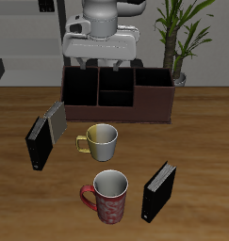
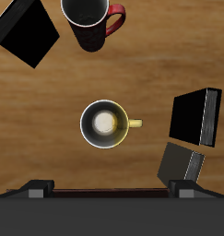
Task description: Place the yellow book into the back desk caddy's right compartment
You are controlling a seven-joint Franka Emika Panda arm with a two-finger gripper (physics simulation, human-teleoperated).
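The yellow book (image 1: 56, 116) (image 2: 181, 164) is a thin greyish-tan hardback, standing tilted just behind a black book (image 1: 37, 143) (image 2: 194, 118) near the table's edge. The back desk caddy (image 1: 135, 115) is a long dark reddish-brown box at the table's back. Its right compartment (image 1: 154, 96) is the widest section, beside two black-walled ones. My gripper (image 1: 99, 66) (image 2: 110, 192) hangs open and empty above the caddy's black-walled sections, well apart from the yellow book. Both fingertips (image 2: 37, 189) show in the wrist view.
A pale yellow mug (image 1: 101, 141) (image 2: 106, 123) stands in front of the caddy. A red patterned mug (image 1: 109, 197) (image 2: 90, 20) and a second black book (image 1: 159, 191) (image 2: 26, 32) stand nearer the front edge. A potted plant (image 1: 179, 38) is behind the caddy.
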